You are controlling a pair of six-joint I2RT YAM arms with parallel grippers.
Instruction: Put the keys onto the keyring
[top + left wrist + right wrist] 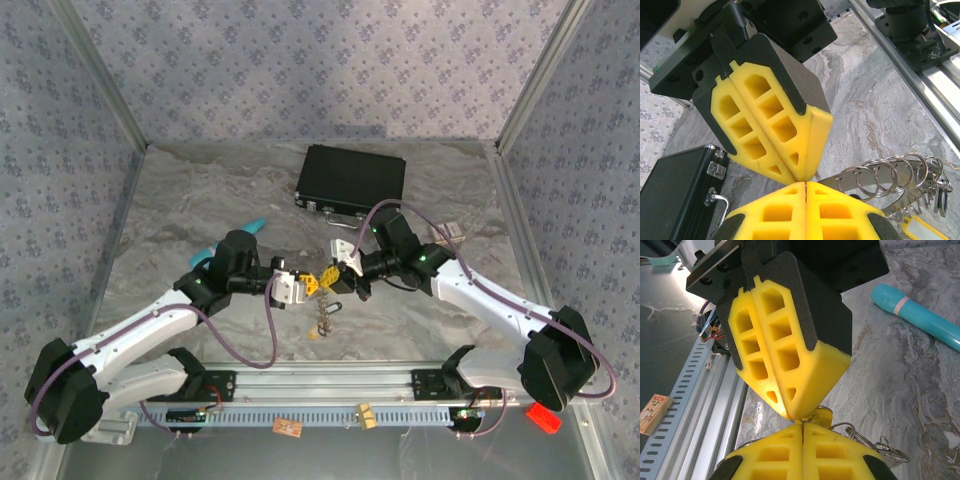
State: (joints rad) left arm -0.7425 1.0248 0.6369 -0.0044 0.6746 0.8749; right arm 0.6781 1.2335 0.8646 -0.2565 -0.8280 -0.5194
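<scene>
We count one flat grey metal keyring (905, 172), pinched by the closed left gripper (802, 181); the closed right gripper (801, 421) has an unclear hold.

High rear overview, wrist close-ups (face-to-face)

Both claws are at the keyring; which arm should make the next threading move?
Right, probably: the right claw is shut at the keyring, its hold unclear, while the left claw looks clamped on the keyring's strip, holding it steady.
</scene>
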